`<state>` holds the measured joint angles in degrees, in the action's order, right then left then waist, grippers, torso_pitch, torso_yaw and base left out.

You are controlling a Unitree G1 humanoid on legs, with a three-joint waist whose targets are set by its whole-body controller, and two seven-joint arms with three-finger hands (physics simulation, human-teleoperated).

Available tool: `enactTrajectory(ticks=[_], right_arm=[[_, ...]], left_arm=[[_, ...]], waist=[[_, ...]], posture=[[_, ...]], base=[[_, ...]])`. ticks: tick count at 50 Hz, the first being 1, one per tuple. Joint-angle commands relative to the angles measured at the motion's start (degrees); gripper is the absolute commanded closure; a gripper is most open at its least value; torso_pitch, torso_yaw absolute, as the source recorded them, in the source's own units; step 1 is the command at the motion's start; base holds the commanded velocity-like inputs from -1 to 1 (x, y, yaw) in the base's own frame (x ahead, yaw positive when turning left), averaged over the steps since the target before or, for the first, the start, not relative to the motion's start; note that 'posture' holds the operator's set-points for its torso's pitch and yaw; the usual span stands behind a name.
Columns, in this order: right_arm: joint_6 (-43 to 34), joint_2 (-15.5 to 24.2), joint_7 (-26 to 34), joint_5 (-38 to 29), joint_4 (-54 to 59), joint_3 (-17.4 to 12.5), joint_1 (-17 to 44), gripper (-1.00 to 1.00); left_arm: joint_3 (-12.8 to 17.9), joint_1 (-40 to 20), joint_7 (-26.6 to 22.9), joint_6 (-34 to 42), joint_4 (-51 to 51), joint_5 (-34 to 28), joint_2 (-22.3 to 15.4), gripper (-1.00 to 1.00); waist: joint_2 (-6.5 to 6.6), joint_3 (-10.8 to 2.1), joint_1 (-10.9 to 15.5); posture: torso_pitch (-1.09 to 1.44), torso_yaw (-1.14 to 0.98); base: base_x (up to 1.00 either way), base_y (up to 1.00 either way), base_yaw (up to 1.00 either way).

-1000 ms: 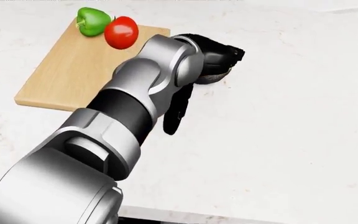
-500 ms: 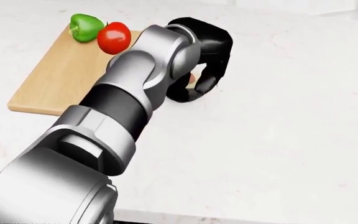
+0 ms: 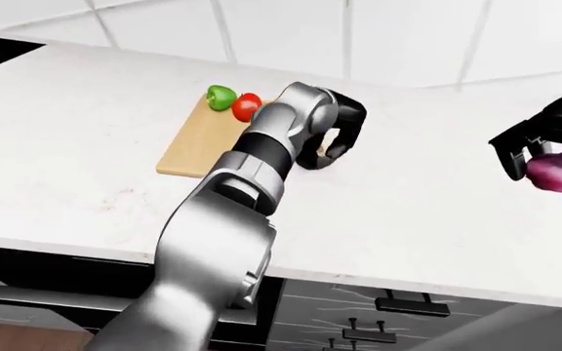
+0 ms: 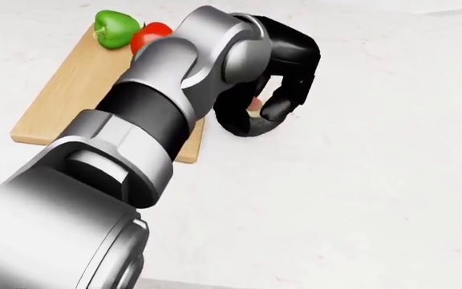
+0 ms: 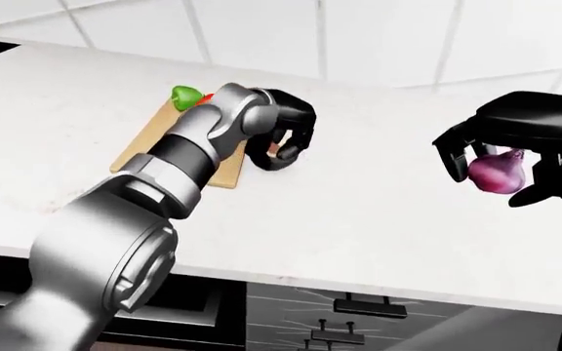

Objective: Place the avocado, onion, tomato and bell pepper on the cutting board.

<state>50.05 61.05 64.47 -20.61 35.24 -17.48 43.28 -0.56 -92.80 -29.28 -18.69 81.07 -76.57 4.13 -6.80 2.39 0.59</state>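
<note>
Your left hand (image 4: 267, 105) is sitting at the right edge of the light wooden cutting board (image 3: 195, 139), black fingers (image 4: 283, 102) curling down and inward toward the white marbled desk (image 4: 359, 180). There's a small pinkish patch showing inside the curl in the head view, but I can't tell what it is or whether the fingers are actually closing on anything. Compared with a second ago, the fingers are hooking further round; half a second ago the curl was already forming. The grey left forearm (image 4: 175, 84) is now lying across more of the board in the head view and covering part of the red round tomato (image 4: 149, 35), which was fully visible earlier. The whole head picture is shifting slightly too, so the camera is moving with you.

The green bell pepper (image 4: 114, 27) and the tomato are resting on the board's top-left corner in the head view, touching each other, same spot on the board as before.

Your right hand (image 5: 515, 157) is hovering above the desk at the right of the eye views, well apart from the board, fingers wrapping around the purple-red onion (image 5: 496, 172) and pinching it between them. The onion is off the desk, in the air.

The avocado isn't identifiable in any view.
</note>
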Motion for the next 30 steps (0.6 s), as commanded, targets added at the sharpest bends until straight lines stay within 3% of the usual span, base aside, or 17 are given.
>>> enactTrajectory(ticks=[1, 19, 30], right_arm=[[-0.3, 1.5, -0.9, 0.9, -1.1, -1.4, 2.1, 1.0], [-0.6, 1.1, -0.4, 0.4, -1.1, -0.6, 4.3, 1.0], [-1.5, 0.3, 0.4, -0.4, -1.4, 0.5, 7.2, 1.0]], left_arm=[[0.4, -2.9, 0.6, -0.8, -2.6, 1.5, -0.6, 1.0], [-0.6, -7.3, 0.4, -6.1, -3.6, 7.0, -3.1, 1.0], [-0.8, -8.4, -0.2, -6.8, -4.0, 8.3, -8.6, 1.0]], waist=[[-0.59, -1.73, 0.1], [-0.73, -0.82, 0.4], [-0.31, -0.76, 0.2]], posture=[[0.0, 0.0], [0.0, 0.0], [0.0, 0.0]], base=[[0.0, 0.0, 0.0], [0.0, 0.0, 0.0], [0.0, 0.0, 0.0]])
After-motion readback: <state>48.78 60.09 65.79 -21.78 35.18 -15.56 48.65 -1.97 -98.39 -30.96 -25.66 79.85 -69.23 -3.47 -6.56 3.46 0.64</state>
